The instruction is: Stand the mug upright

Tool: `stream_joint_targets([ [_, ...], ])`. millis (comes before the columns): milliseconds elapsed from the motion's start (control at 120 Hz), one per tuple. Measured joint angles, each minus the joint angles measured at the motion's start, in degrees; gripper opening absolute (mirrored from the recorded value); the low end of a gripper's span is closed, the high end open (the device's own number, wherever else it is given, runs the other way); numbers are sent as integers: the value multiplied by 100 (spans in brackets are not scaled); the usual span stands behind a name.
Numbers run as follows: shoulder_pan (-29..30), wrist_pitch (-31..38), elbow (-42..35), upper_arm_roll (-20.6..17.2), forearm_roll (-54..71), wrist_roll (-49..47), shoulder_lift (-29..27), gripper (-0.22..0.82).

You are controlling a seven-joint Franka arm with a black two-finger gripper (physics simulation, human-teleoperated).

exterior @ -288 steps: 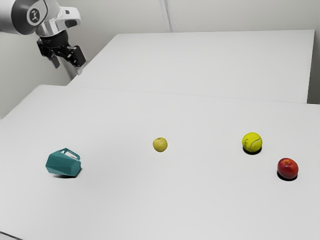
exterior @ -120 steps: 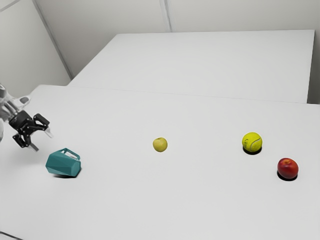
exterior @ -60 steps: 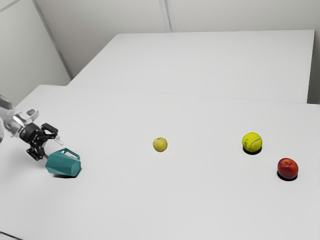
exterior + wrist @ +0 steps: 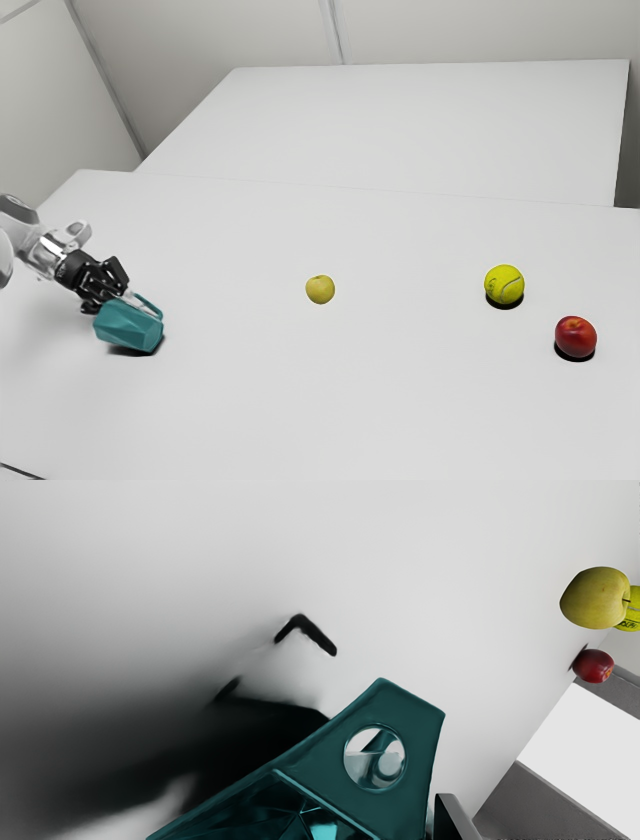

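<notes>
The teal mug [image 4: 128, 326] lies on its side at the exterior view's left, slightly tilted, its handle [image 4: 149, 305] uppermost. My gripper [image 4: 114, 298] is at the mug's upper edge, beside the handle, and looks shut on it. In the wrist view the mug [image 4: 400, 710] stands large and close, a round hollow in one teal face and dark facets below. One finger of the gripper [image 4: 452, 817] shows right against the mug's side; the mug hides the other.
Beyond the mug are a yellow-green apple [image 4: 320, 290], a tennis ball [image 4: 504, 285] and a red apple [image 4: 575, 337] on the white table [image 4: 330, 400]. A second white surface [image 4: 420, 130] extends behind it.
My hand has come down from high up to the mug, and its fingers have drawn closer together. In the last half second the mug has tilted and shifted slightly.
</notes>
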Motion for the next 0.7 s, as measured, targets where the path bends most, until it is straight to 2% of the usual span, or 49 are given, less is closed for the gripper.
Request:
stream_joint_targets([
  [133,-3,-7,44,-114,3,-22,-23,-13],
  [300,-117,15,62,-160,33,-103,-82,-16],
  [408,-315,92,70,-198,252,-203,-310,-17],
  [700,-990,1437,-29,-1227,2239,-610,-1243,-18],
])
